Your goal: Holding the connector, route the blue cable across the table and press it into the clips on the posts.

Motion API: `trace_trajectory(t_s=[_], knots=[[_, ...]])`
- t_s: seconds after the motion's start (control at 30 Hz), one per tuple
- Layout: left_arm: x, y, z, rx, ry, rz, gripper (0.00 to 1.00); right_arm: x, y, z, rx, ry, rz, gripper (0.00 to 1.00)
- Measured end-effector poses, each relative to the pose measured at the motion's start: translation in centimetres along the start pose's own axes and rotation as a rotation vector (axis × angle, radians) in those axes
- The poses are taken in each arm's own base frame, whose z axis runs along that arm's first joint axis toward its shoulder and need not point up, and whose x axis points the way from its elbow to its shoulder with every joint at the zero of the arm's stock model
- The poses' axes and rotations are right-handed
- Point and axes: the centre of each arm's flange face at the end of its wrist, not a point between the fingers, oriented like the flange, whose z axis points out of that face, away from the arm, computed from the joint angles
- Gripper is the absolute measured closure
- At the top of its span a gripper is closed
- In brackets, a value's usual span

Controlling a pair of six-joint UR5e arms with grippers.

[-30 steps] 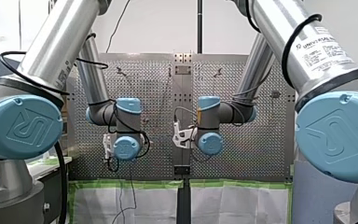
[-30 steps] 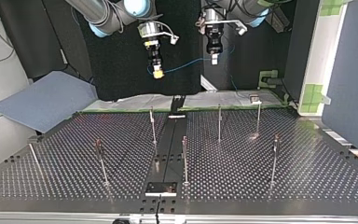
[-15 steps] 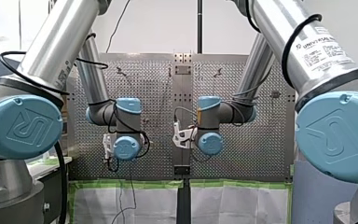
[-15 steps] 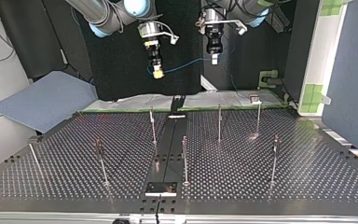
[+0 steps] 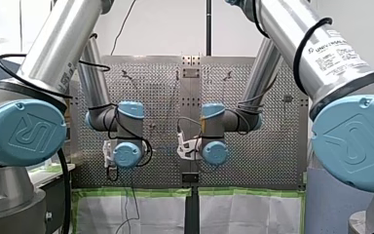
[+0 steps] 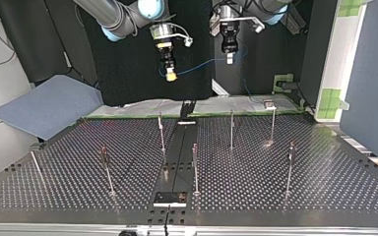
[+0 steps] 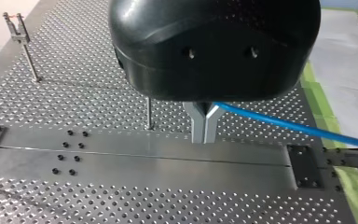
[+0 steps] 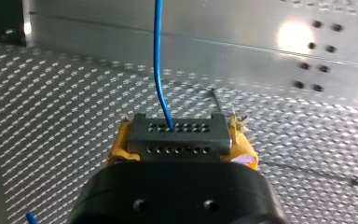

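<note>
In the top view my right gripper [image 6: 171, 75], with yellow pads, hangs above the table's far edge at the left. My left gripper [image 6: 230, 58] hangs to its right. A thin blue cable [image 6: 202, 63] sags between them. The right wrist view shows my right gripper [image 8: 179, 148] shut on a dark grey connector [image 8: 177, 129], from which the blue cable [image 8: 157, 56] runs ahead. The left wrist view has my left gripper [image 7: 204, 136] with metal fingers shut on the blue cable [image 7: 284, 123], which trails off sideways. Both grippers hang well above the table's several thin posts [image 6: 232, 129].
Clip-topped posts stand across the perforated table [image 6: 300, 196], among them one by the centre rail [image 6: 195, 167] and one at the top view's left [image 6: 106, 169]. A blue-grey sheet [image 6: 44, 105] lies beyond the table's left corner. Under my left gripper stands another post [image 7: 148, 112].
In the top view both grippers have shifted a little to the right and upward, with the cable between them. In the front view both wrists have moved slightly to the left.
</note>
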Motion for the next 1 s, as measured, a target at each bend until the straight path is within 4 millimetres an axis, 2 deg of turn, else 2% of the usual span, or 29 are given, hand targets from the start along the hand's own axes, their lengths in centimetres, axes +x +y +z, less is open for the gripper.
trace_trajectory(t_s=[0.23, 0.6, 0.7, 1.0], knots=[[0.1, 0.2, -0.3, -0.001, 0.007, 0.005, 1.00, -2.5, -0.1, -0.8, 0.000, -0.093, -0.035, 1.00], [0.1, 0.2, -0.3, 0.000, 0.007, 0.005, 1.00, -3.3, 0.0, -1.6, 0.008, -0.162, -0.059, 1.00], [0.0, 0.1, -0.2, 0.002, 0.001, 0.000, 1.00, -2.7, 0.2, -1.4, -0.002, -0.161, -0.055, 1.00], [-1.8, 0.2, 0.2, -0.013, -0.009, -0.030, 1.00, 1.7, 0.1, -0.7, 0.007, -0.121, -0.002, 1.00]])
